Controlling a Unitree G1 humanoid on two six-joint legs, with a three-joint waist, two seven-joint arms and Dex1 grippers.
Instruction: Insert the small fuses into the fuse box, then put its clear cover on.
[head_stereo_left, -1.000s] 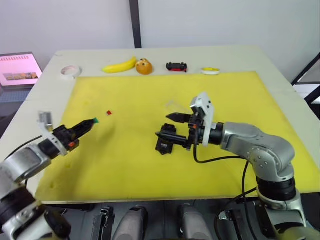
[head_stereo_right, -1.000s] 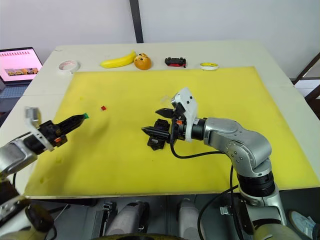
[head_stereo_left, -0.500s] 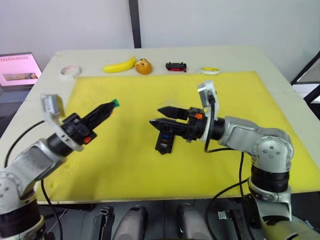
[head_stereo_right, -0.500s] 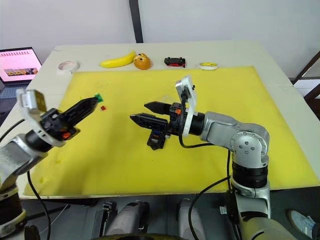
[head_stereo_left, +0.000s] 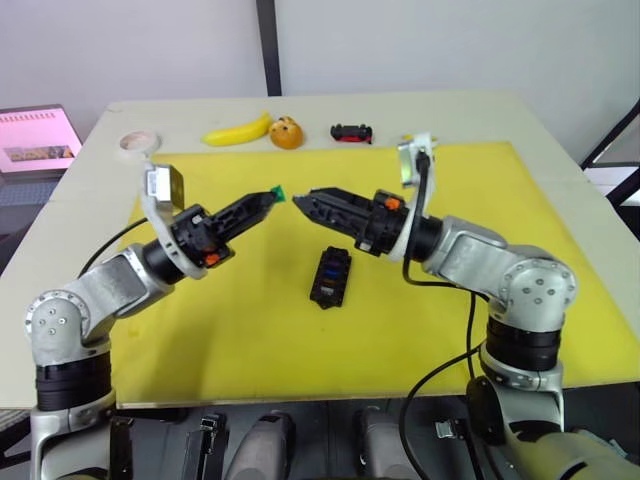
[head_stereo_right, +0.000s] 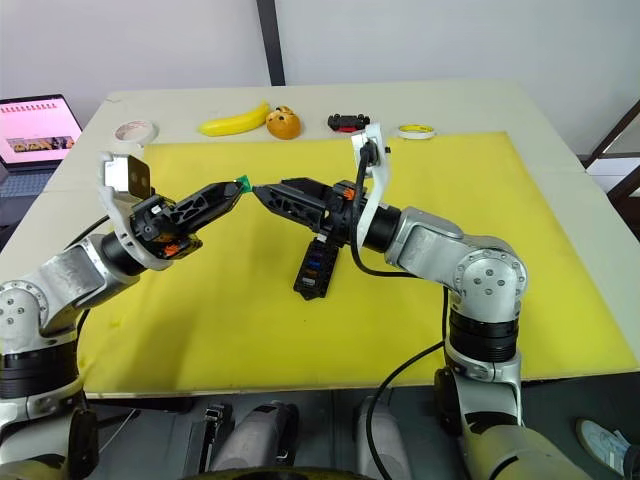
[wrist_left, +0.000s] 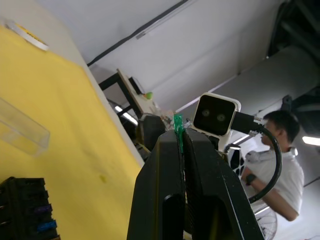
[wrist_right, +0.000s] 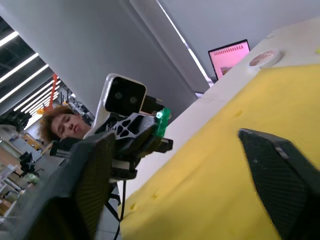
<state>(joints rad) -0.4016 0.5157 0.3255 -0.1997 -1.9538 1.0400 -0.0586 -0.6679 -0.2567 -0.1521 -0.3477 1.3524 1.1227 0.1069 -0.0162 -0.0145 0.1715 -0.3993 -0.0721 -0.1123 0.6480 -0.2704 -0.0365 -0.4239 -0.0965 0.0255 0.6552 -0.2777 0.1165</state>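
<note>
Left tool (head_stereo_left: 268, 197): clamped on green fuse (head_stereo_left: 280, 191).
Right tool (head_stereo_left: 308, 200): spread wide, empty.
Fuse: probably tiny, light, stiff, slippery; grip its flat sides.

A pale table (head_stereo_left: 90, 180) carries a yellow mat (head_stereo_left: 250, 330), banana (head_stereo_left: 238, 131), orange (head_stereo_left: 287, 133) and toy car (head_stereo_left: 352, 132).

Bright and even from above. Soft, short shadows under the arms on the yellow mat (head_stereo_left: 400, 330). Long ceiling lights (wrist_right: 20, 90) glowing. Close black fingers (wrist_right: 90, 185) blurry, far room washed out.
</note>
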